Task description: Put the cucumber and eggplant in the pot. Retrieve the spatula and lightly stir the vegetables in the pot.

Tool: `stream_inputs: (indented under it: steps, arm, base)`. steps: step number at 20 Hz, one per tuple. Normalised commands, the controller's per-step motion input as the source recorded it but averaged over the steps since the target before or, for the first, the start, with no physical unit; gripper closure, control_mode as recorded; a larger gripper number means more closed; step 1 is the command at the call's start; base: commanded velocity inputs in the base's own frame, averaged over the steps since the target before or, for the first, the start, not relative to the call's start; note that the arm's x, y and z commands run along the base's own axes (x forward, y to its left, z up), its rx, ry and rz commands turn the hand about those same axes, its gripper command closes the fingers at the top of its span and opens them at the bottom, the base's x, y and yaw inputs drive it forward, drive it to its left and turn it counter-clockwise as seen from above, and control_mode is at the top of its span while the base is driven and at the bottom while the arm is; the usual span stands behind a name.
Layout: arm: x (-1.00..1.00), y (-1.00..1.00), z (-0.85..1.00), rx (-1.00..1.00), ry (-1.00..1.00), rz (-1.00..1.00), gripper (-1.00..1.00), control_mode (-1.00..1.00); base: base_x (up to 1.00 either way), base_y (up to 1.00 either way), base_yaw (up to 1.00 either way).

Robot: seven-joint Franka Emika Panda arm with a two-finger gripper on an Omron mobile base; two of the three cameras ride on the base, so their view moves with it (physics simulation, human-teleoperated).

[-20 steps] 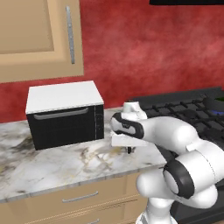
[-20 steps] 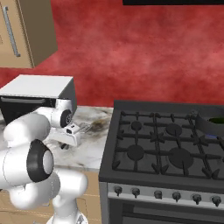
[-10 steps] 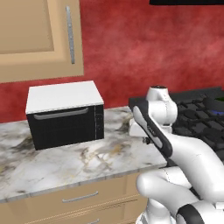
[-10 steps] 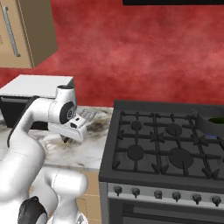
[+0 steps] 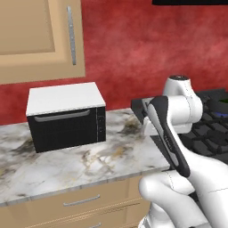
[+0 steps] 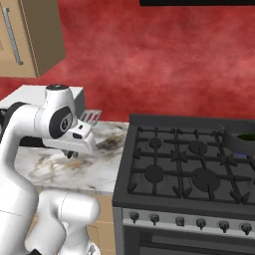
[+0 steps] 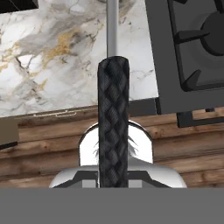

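Since a second ago the arm has swung up and round: then the hand hung low over the marble counter (image 5: 67,164) in front of the microwave (image 5: 67,116); now the wrist is raised and turned toward the stove (image 6: 184,169), with the forearm stretched across the left base view. The base views themselves have not shifted, and the microwave, counter and stove lie as before.

The gripper (image 6: 74,152) is closed tight on the spatula (image 6: 89,117). In the hand view the dark braided handle (image 7: 113,122) runs straight up the middle from between the fingers, and the thin silver shaft goes on past the top edge. In the right base view the slotted pale blade sticks out above the hand, over the counter just left of the stove's edge. The fingertips themselves show just below the hand in the right base view.

The pot (image 6: 239,142) sits on the stove's far right burner, cut off by the edge of the right base view, well apart from the gripper. Something green (image 6: 245,135) shows inside it at the rim; whether that is the cucumber cannot be told. In the left base view the same dark pot (image 5: 221,108) with a green patch shows at the right edge behind the arm.

Below the hand lie the counter edge, the wooden floor and the stove's left corner with one grate.
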Motion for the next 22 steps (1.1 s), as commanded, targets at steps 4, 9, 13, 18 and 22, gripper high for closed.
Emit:
stream_inputs:
  steps: [4, 9, 13, 18, 22]
  arm:
    - [0.00, 0.00, 0.00, 0.00, 0.00, 0.00, 1.00, -1.00]
    - [0.00, 0.00, 0.00, 0.00, 0.00, 0.00, 1.00, 1.00]
    - [0.00, 0.00, 0.00, 0.00, 0.00, 0.00, 1.00, 1.00]
    - [0.00, 0.00, 0.00, 0.00, 0.00, 0.00, 1.00, 1.00]
    - [0.00, 0.00, 0.00, 0.00, 0.00, 0.00, 1.00, 1.00]
  base:
    - [0.00, 0.00, 0.00]
    - [0.00, 0.00, 0.00]
    - [-0.72, -0.14, -0.09]
    - [-0.85, -0.41, -0.17]
    - [-0.30, -0.99, -0.12]
